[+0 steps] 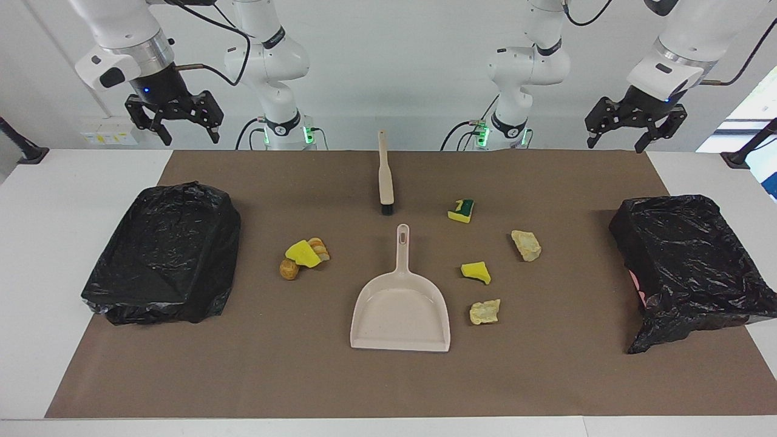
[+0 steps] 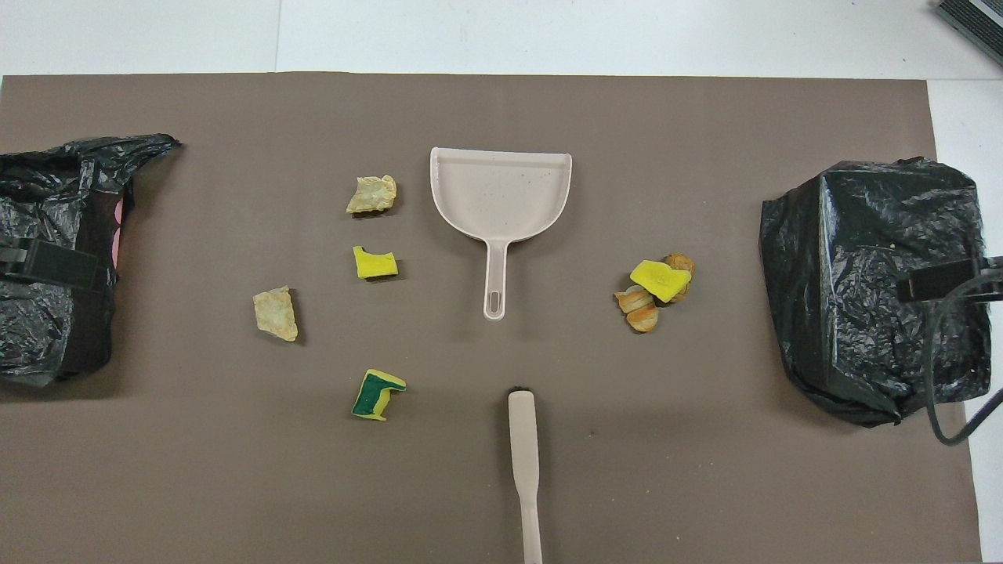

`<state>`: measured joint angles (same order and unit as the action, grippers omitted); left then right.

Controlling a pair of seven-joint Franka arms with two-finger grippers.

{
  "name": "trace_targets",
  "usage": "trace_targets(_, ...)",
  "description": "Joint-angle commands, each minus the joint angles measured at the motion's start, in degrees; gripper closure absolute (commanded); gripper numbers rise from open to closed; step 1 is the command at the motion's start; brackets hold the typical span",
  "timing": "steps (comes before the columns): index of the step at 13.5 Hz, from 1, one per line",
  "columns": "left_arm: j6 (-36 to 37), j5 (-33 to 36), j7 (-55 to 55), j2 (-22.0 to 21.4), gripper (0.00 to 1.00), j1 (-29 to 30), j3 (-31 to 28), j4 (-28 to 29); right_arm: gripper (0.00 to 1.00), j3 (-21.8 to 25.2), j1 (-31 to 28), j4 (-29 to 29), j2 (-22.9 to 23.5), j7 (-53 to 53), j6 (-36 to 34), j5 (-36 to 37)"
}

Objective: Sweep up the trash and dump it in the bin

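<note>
1. White table (image 1: 36, 255), brown mat (image 1: 388, 382), white wall behind the arms. Two black-bagged bins: one (image 1: 164, 255) below the right gripper, one (image 1: 692, 267) below the left gripper.
2. Right gripper (image 1: 177, 124) and left gripper (image 1: 631, 130) both raised, jaws wide open, holding nothing.
3. Trash on the mat between the bins: four scraps (image 1: 485, 270) toward the left gripper's bin, a cluster (image 1: 305, 256) toward the right's. Dustpan (image 1: 400, 309) and brush (image 1: 385, 176) lie midway between.
4. The overhead view shows only dark gripper tips over the bins; the facing view shows more of the arms.
</note>
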<state>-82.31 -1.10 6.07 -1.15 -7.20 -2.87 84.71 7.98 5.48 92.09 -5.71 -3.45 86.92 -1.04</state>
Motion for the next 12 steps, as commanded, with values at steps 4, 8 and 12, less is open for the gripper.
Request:
trace_targets(4,1.2,0.7,0.7,-0.5,0.00,0.3,0.1,0.0,0.00,-0.5,-0.6,1.9,-1.3,-1.0,1.1,0.1)
trace_targets(8,1.3,0.6,0.1,-0.6,0.00,0.1,0.3,0.1,0.00,-0.4,-0.7,1.9,-1.3,-1.1,0.9,0.0)
trace_targets(12,-0.4,0.5,0.3,-2.0,0.00,-0.1,0.4,2.6,0.00,-0.4,-0.7,1.9,-1.3,-1.1,0.2,0.0)
